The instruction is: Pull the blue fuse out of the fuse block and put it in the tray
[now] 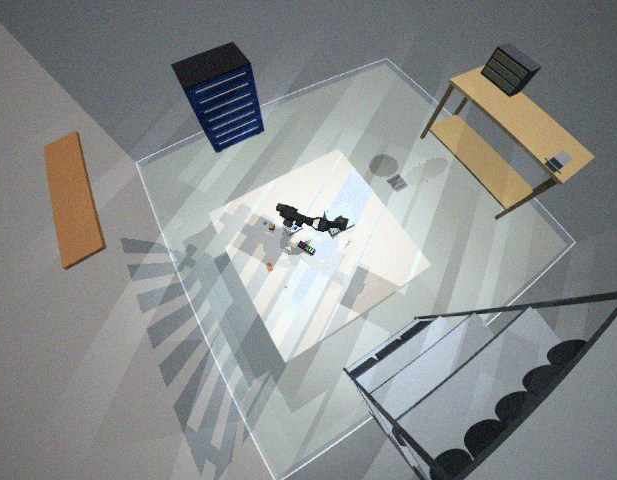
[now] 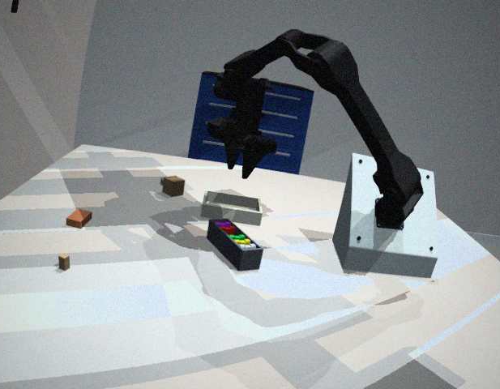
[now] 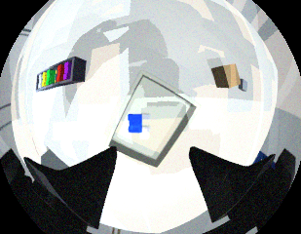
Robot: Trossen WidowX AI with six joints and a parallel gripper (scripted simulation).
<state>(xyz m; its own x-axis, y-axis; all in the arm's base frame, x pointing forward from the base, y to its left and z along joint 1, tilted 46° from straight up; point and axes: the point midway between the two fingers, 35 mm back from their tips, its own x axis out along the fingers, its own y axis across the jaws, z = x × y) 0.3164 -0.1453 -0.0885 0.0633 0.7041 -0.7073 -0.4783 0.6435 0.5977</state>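
The blue fuse [image 1: 295, 227] [image 3: 135, 123] lies on its side on the floor of the tray [image 2: 231, 212] [image 3: 132, 153], with its pale prongs beside it. In the exterior view the tray's front wall hides it. My gripper [image 2: 237, 172] [image 3: 153, 149] is open and empty above the tray, its fingers apart and clear of the fuse. The dark fuse block [image 2: 224, 247] [image 3: 80, 70] stands beside the tray, apart from the gripper. It holds purple, red, green, yellow and white fuses.
A brown block [image 2: 173, 185] [image 3: 225, 76] stands beyond the tray, with a small grey piece [image 3: 243, 85] by it. An orange block [image 2: 79, 218] [image 1: 269, 267] and a small brown block [image 2: 63, 261] lie farther off. The arm's grey mount [image 2: 392, 261] stands at the right in the exterior view.
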